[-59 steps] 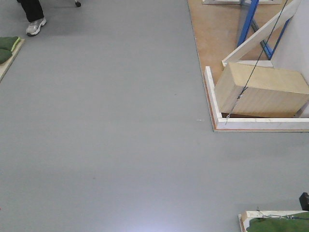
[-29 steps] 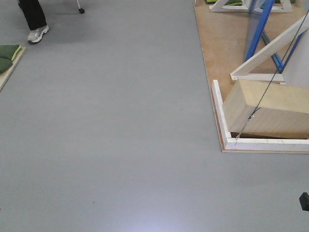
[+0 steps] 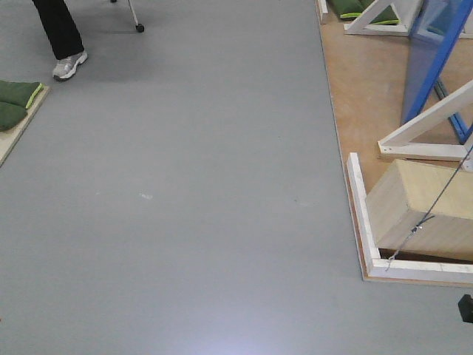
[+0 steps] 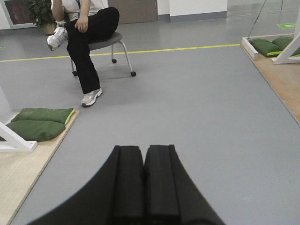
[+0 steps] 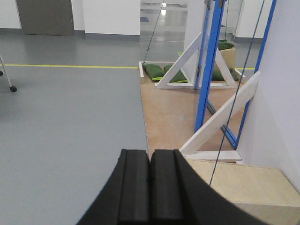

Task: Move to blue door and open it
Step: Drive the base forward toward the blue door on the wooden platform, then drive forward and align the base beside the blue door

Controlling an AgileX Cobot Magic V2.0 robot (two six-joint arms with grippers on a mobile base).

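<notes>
With both wrist cams looking forward over the fingers, state is easy to read: left gripper is fully closed, pads flush together, nothing held. Right gripper same, pads pressed flat, empty. Neither shows in the front view.

Grey floor fills the near field. To its right is a brown plywood platform with a white wooden rim around its near corner. A light wooden box sits inside that corner. A thin dark cable runs diagonally across the box down to the rim. Just behind the box a white angled brace rises to the right; in the right wrist view it leans against a white wall panel.

Blue door stands on the platform behind the brace, upper right of the front view, well apart from both grippers. Right wrist view shows it nearly edge-on, a tall blue vertical right of centre. Handle and latch state: cannot tell from these angles.

Beyond the door: a white A-frame with green pads at its foot.

Left side, farther out: green cushions on a pale board, then a seated person on a wheeled chair, then a yellow floor line.
</notes>
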